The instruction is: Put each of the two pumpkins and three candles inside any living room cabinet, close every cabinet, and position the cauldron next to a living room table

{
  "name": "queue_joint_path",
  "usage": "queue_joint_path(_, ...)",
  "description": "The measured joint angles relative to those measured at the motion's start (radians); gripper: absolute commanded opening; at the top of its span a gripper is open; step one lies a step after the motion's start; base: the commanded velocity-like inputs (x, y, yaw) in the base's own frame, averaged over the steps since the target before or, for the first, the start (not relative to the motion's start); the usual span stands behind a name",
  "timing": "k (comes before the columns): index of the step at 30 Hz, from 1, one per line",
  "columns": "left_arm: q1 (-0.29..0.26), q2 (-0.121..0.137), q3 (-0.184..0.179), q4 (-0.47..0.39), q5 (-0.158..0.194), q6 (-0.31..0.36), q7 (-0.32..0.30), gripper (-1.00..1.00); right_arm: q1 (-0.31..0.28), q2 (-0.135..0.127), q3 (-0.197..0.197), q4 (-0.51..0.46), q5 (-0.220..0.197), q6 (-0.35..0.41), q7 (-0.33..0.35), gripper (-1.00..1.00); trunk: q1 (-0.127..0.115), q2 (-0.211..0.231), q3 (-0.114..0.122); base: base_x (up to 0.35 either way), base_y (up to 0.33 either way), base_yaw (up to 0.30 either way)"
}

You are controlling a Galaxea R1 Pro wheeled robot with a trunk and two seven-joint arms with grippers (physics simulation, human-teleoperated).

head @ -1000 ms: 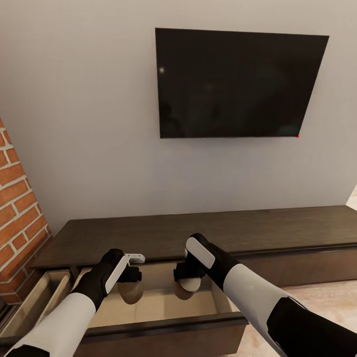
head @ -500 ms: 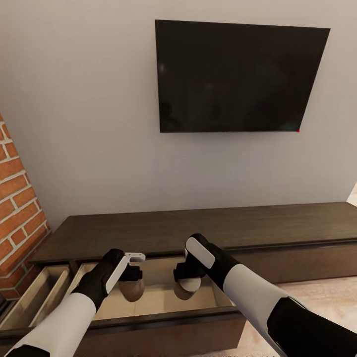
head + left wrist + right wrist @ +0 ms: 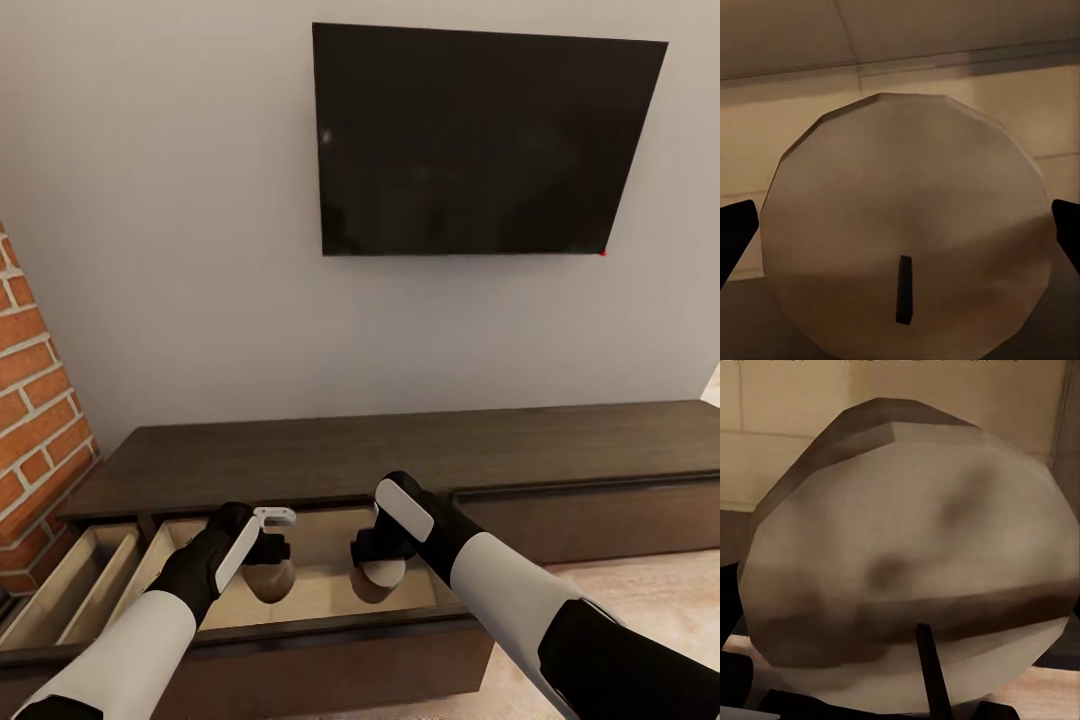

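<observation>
A cream candle [image 3: 907, 247] with dark wick sits between the left claw's [image 3: 904, 232] fingertips [image 3: 735, 236].

Two candles [image 3: 272, 578] [image 3: 383, 572] side by side over the open cabinet [image 3: 330, 628] drawer, TV [image 3: 480, 145] above.

Soft, even light fills the head view; the wall [image 3: 180, 250] grades from paler at the top to greyer lower down. The TV [image 3: 485, 140] is near black with only a faint sheen and a tiny red dot at its lower right corner. The open drawer [image 3: 310, 590] is shaded under the arms. Straight lines lean outward toward the edges, a wide-angle stretch. Both wrist views are dim and warm brown, coarse and soft. The left candle [image 3: 907, 240] is paler at the top and shadowed lower down; the right candle [image 3: 915, 585] shows blotchy dark bands of shadow.
</observation>
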Motion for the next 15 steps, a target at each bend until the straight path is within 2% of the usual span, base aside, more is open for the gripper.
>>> queue_joint_path(15, 0.000, -0.003, 0.000, -0.001, 0.000, 0.000, 0.000, -1.00, 0.000, 0.000, 0.001, 0.007, 0.013, -0.111, -0.004, -1.00, 0.004, -0.007, -0.003, 0.000, 0.000, 0.000)
